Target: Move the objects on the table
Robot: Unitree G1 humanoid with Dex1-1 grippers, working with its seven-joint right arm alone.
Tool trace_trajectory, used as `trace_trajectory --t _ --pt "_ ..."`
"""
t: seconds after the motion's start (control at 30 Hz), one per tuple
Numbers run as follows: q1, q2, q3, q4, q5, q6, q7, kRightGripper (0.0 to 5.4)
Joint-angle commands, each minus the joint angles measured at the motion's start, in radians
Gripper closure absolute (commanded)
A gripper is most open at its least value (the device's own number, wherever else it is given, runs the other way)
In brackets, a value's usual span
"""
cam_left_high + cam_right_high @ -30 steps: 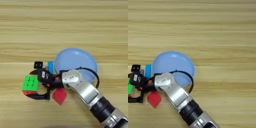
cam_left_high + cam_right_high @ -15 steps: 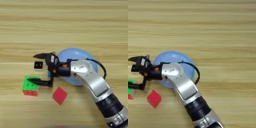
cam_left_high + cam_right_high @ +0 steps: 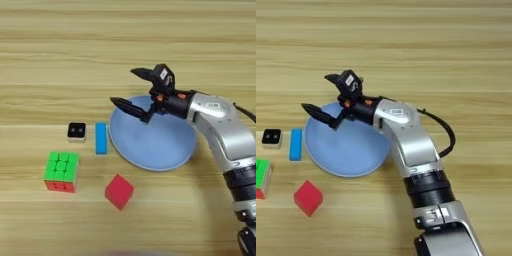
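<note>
The puzzle cube [image 3: 61, 171] and red cube [image 3: 119, 191] sit lower left on the table [image 3: 60, 50], apart. The gripper [image 3: 126, 87], spread empty, hangs over the plate [image 3: 155, 145]; reaching back could nudge the blue bar [image 3: 101, 138].

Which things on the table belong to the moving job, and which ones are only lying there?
For the job: small plain red cube; green-faced 3x3 puzzle cube; open, empty black two-fingered gripper.

Lying about: round light blue plate; flat blue bar; small black-and-white block.
</note>
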Motion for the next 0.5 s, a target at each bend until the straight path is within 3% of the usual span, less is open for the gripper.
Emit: trace_trajectory --t 0.03,0.5 --pt "-0.084 -0.037 -0.028 0.049 -0.022 -0.080 -0.028 0.02" --pt "-0.013 -0.112 -0.014 0.089 -0.045 -0.115 0.040 0.02"
